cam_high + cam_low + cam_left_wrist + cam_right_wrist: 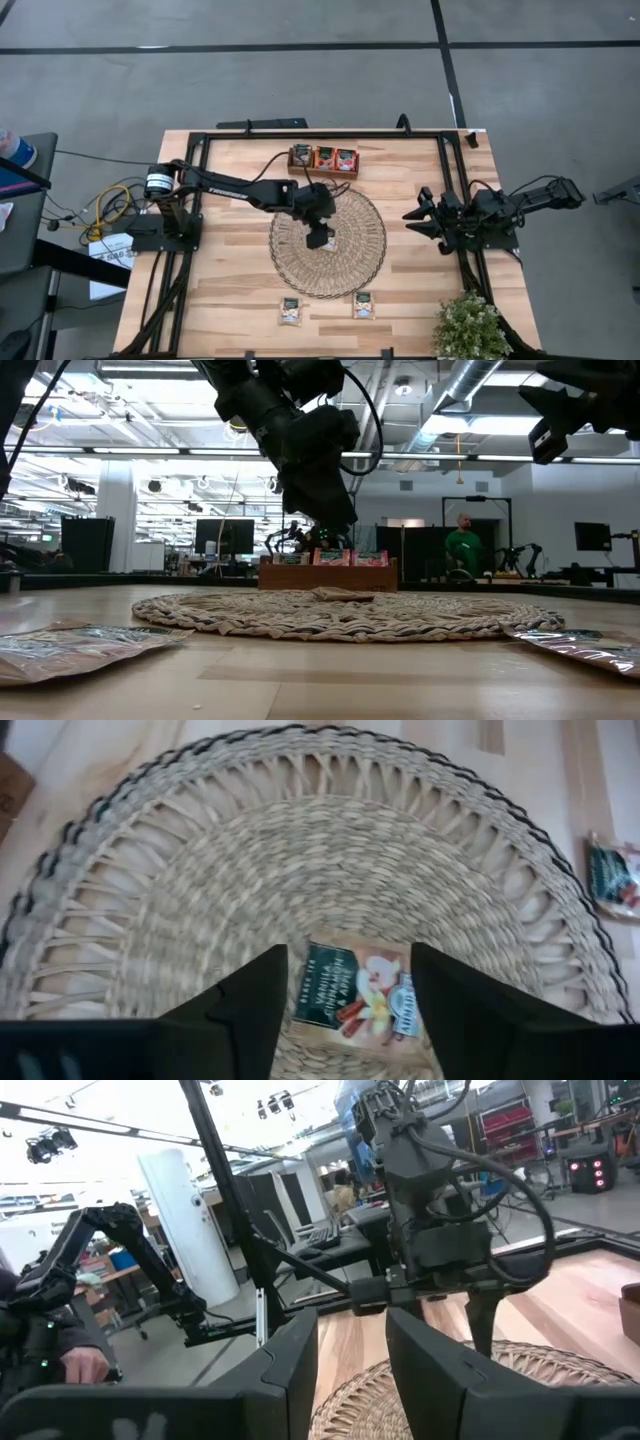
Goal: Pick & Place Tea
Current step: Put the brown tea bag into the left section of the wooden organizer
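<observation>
A pale beige tea sachet with a dark green top (355, 992) lies flat on the round woven mat (345, 265), near its middle; the low view shows the sachet (340, 595) as a low bump. My left gripper (348, 955) hovers just above it, open, with one finger on each side and neither touching. In the high view the left gripper (320, 236) is over the mat. Two more sachets (291, 311) (363, 305) lie on the table near its near edge. My right gripper (420, 218) waits open at the table's right side.
A brown wooden divided tray (323, 170) stands beyond the mat near the far edge, holding one beige and two red-orange sachets. A potted plant (470, 328) sits at the near right corner. A person in green (462, 545) stands in the room behind.
</observation>
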Motion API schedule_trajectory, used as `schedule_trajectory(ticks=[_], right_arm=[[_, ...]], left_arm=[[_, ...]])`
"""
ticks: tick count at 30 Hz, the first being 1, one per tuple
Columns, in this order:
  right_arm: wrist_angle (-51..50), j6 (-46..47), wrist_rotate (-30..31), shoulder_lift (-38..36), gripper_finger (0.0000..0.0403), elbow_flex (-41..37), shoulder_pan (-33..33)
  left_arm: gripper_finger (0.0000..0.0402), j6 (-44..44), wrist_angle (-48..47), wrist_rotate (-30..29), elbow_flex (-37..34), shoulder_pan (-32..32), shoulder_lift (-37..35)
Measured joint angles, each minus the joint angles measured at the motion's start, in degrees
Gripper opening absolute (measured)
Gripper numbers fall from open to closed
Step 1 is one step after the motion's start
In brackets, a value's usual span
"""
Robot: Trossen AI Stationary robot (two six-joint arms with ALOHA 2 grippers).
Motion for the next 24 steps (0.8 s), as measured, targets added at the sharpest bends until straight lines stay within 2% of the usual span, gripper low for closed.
schedule_trajectory(ticks=[4,8,12,24], right_arm=[[0.0,0.1,0.0,0.0,0.0114,0.0,0.0],[-0.3,1.0,0.0,0.0,0.0114,0.0,0.0],[-0.3,1.0,-0.9,0.0,0.0114,0.0,0.0],[-0.3,1.4,-1.5,0.1,0.0114,0.0,0.0]], left_arm=[[0.0240,-0.1,-0.1,0.2,0.0,-0.8,0.0],[0.0259,0.3,0.8,1.5,0.0,-0.8,0.0],[0.0262,3.1,0.3,1.6,0.0,-0.8,0.1],[0.0261,1.4,-2.2,0.8,1.3,0.4,2.8]])
